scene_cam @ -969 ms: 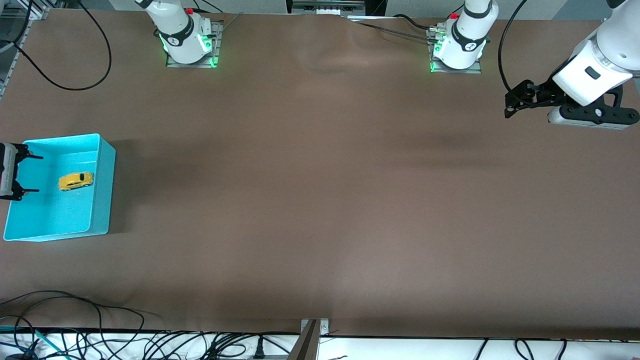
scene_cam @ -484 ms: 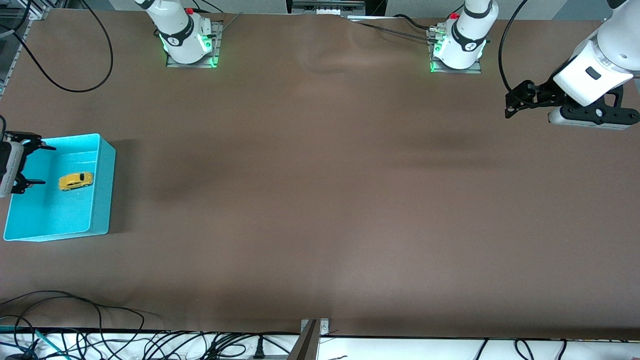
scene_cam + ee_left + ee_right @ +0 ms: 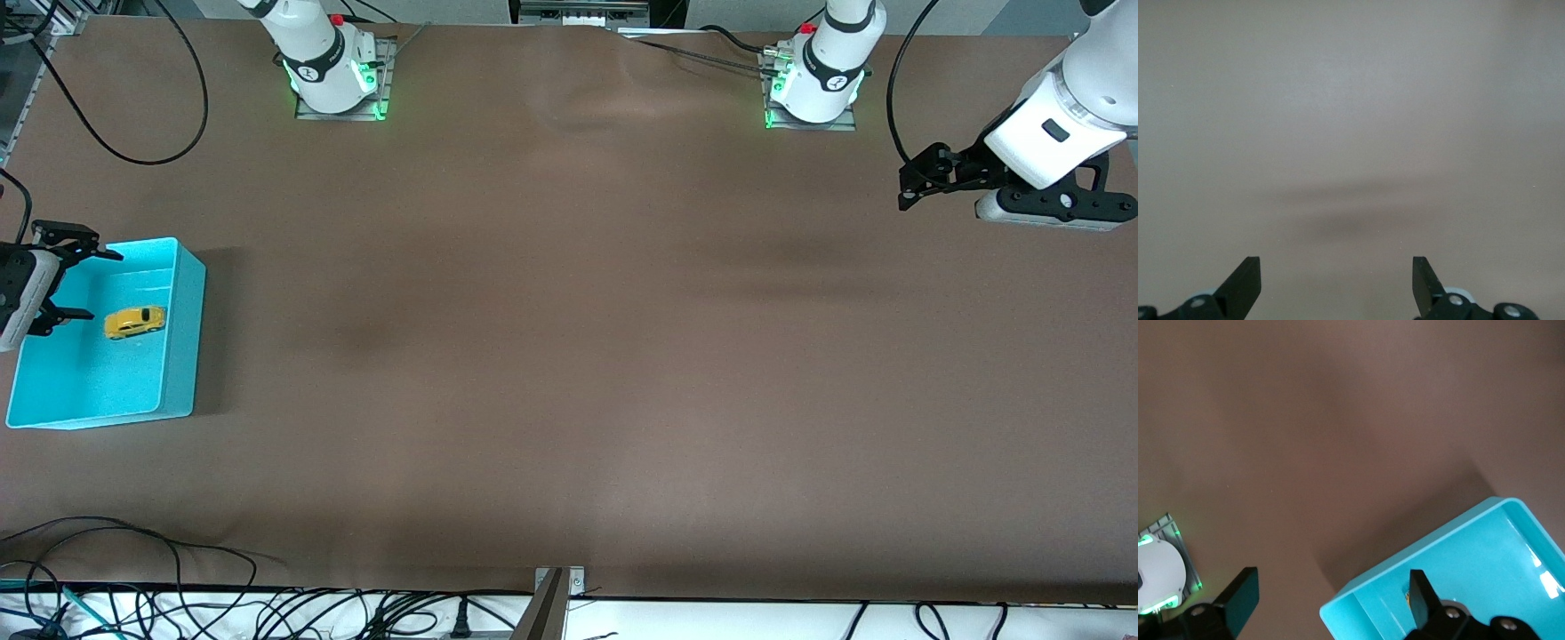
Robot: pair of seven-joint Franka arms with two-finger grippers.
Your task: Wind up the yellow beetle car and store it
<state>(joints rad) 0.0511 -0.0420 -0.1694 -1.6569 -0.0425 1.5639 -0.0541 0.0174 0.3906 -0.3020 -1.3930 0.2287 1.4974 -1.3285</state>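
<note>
The yellow beetle car [image 3: 135, 322] lies on the floor of the turquoise bin [image 3: 185, 338] at the right arm's end of the table. My right gripper [image 3: 98, 284] hangs open and empty over the part of the bin closest to the robots' bases, beside the car and not touching it. Its wrist view shows the bin's corner [image 3: 1418, 550] and a sliver of the car [image 3: 1408, 596] past one finger of the right gripper [image 3: 1331, 587]. My left gripper [image 3: 905, 185] waits open over bare table at the left arm's end. The left wrist view shows the left gripper [image 3: 1335, 267] with only tabletop between its fingers.
The two arm bases [image 3: 336, 84] [image 3: 813, 89] stand along the table's edge farthest from the front camera. A black cable [image 3: 133, 160] loops across the table near the right arm's base. Loose cables [image 3: 178, 604] lie off the table's nearest edge.
The right gripper has shifted from over the bin's outer end toward the bin's edge closest to the bases, turning slightly, still open. The car and the left arm have stayed put.
</note>
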